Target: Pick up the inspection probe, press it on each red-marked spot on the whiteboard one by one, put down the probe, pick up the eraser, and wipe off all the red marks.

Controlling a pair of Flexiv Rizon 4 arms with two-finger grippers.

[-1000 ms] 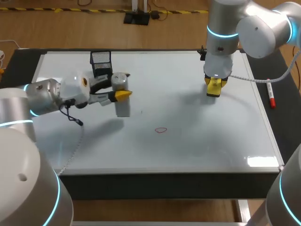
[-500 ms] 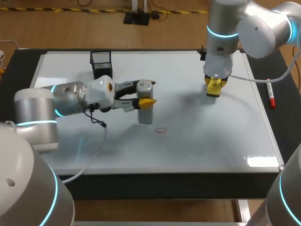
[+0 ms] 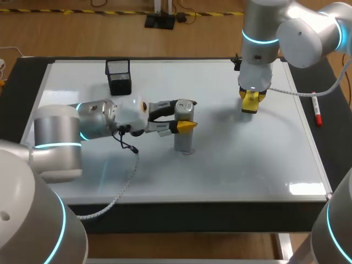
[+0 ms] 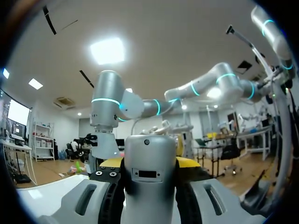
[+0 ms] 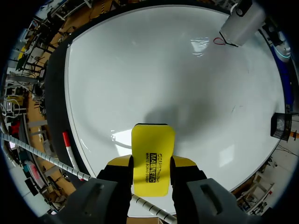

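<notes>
The inspection probe [image 3: 184,131], a grey cylinder, is held upright with its lower end just above the whiteboard [image 3: 247,159]. My left gripper [image 3: 185,117] is shut on its upper part. In the left wrist view the probe [image 4: 149,177] fills the gap between the fingers of the left gripper [image 4: 149,163]. The red mark [image 5: 218,41] peeks out beside the probe's base [image 5: 240,25] in the right wrist view; in the head view the probe hides part of it. My right gripper [image 3: 250,102] hangs over the board's far right, shut on the yellow eraser [image 5: 153,158].
A black mesh pen holder [image 3: 119,76] stands at the board's far left. A red-capped marker [image 3: 317,110] lies on the black table to the right of the board.
My left arm carried the probe from beside the pen holder rightward and toward the front, nearly over the red mark. The right arm stayed still.
</notes>
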